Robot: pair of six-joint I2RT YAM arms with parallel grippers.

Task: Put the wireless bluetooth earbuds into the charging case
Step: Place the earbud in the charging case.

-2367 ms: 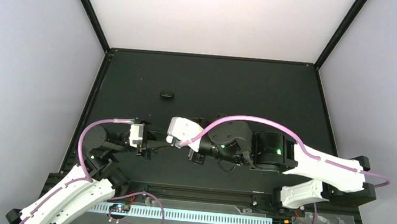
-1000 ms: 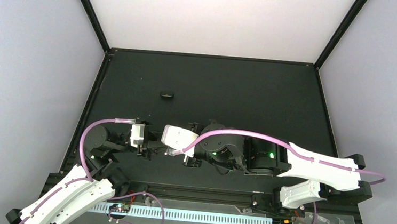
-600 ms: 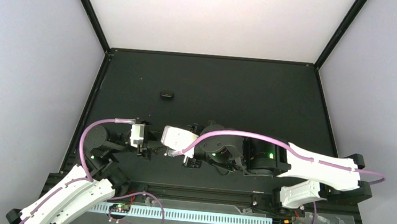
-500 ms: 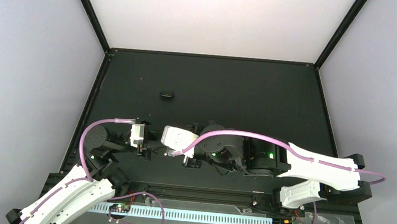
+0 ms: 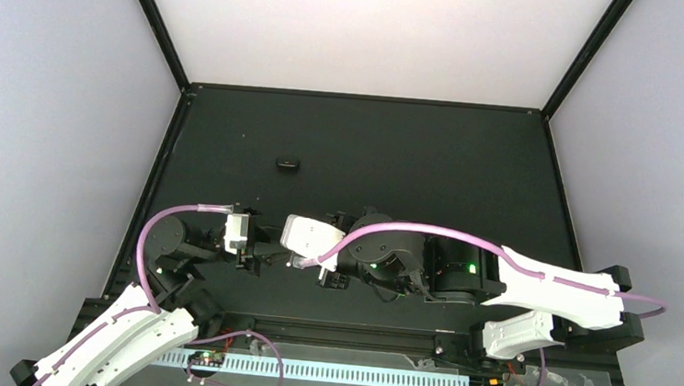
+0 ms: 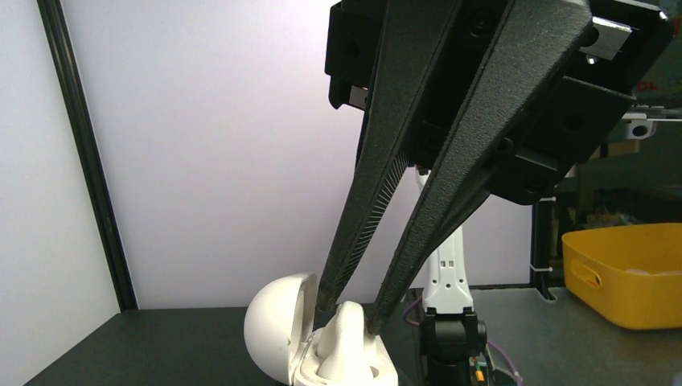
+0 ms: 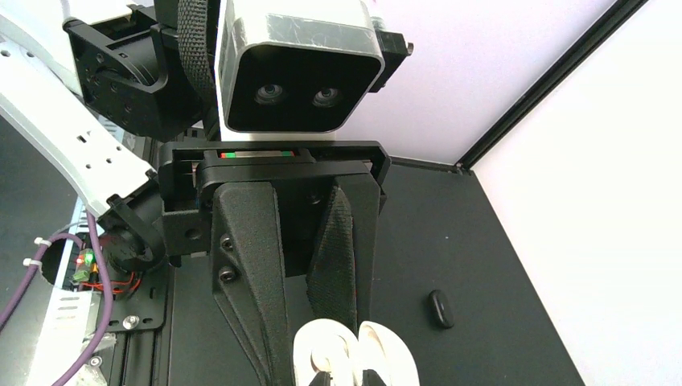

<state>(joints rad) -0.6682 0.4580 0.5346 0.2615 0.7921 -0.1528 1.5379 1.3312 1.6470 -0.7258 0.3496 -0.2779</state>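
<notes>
Both arms fold inward close to the near edge of the table [image 5: 469, 166], wrists facing each other. The right gripper clamps the open charging case [image 6: 354, 373], while the left gripper pinches an earbud [image 6: 347, 342] standing upright in it, beside the raised lid [image 6: 275, 330]. Farther off, well apart, lies a small black oval [image 5: 287, 163]. The tabletop extends beyond it to the far rail [image 5: 364, 97].

Your views are bright and evenly lit, pale walls [image 5: 370, 29] glowing almost blown out; the black worktop [image 5: 434, 154] swallows detail in darkness.
</notes>
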